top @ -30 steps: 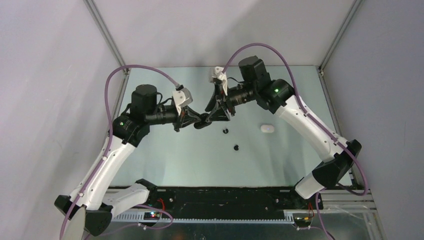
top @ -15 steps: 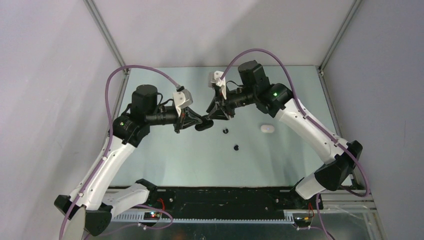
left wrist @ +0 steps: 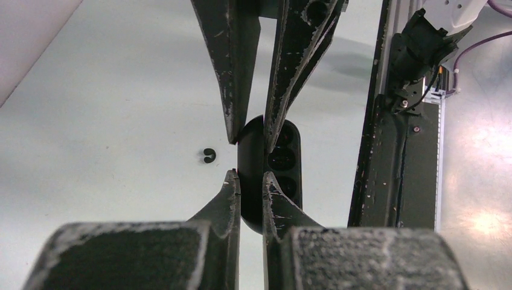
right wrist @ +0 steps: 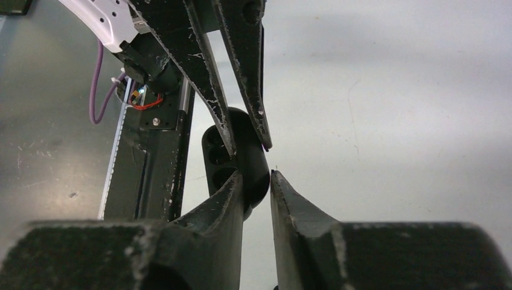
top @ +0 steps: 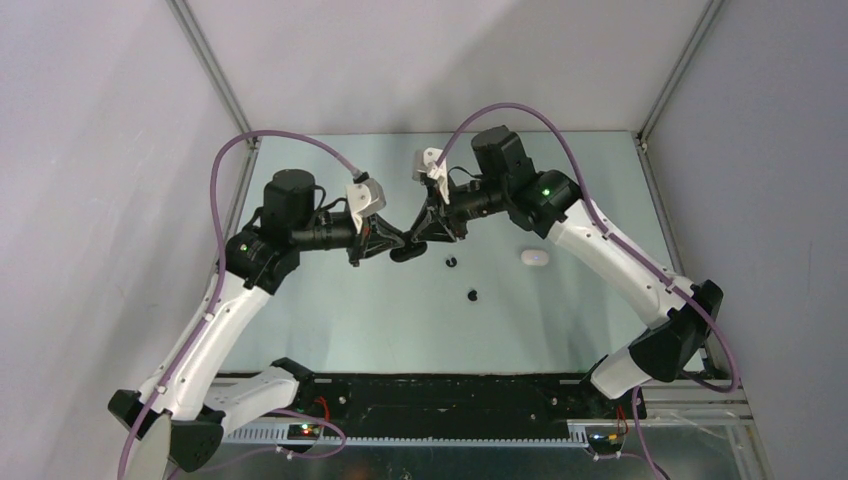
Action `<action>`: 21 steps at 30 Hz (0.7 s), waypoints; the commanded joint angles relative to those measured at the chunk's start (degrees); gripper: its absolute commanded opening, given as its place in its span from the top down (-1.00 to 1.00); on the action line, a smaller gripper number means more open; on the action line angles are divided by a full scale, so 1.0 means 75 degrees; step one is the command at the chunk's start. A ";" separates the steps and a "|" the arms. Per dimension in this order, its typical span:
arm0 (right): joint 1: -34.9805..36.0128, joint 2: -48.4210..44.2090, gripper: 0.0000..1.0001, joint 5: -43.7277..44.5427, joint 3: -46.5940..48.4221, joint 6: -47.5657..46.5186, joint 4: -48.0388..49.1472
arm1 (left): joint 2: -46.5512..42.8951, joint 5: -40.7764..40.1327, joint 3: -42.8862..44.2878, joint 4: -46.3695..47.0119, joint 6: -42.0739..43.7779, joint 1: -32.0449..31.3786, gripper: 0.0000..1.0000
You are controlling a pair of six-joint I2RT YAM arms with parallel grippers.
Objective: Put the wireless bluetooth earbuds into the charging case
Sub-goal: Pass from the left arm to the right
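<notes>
Left gripper [left wrist: 249, 176] pinches charging case [left wrist: 284, 158], lid open, sockets showing. Right gripper [right wrist: 256, 176] narrowly spread, straddling case's other end, sliver of gap on one side. Case over middle of table [top: 350, 310]; two black earbuds [top: 451, 262] lie just beside it, toward near edge. Risk: if right jaws clamp off-centre, case likely twists out of left pinch.

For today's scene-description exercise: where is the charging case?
The charging case is just left of table centre in the top view, pinched by the left gripper, the right gripper straddling it.
</notes>
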 commanded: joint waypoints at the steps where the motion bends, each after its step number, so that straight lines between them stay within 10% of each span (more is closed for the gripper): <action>1: 0.0074 -0.0132 0.58 0.0126 -0.0045 -0.0169 0.0143 | -0.0116 0.0126 0.0349 0.0165 -0.0023 -0.0055 1.00; 10: 0.0305 -0.0301 1.00 0.0781 -0.0094 -0.0964 0.0197 | 0.0100 -0.0134 0.0836 0.0131 -0.1322 -0.0059 0.23; 21: 0.0677 -0.0571 1.00 0.1447 -0.0300 -0.1668 0.0227 | 0.0923 0.0465 0.1380 -0.1070 -0.1962 0.0211 0.01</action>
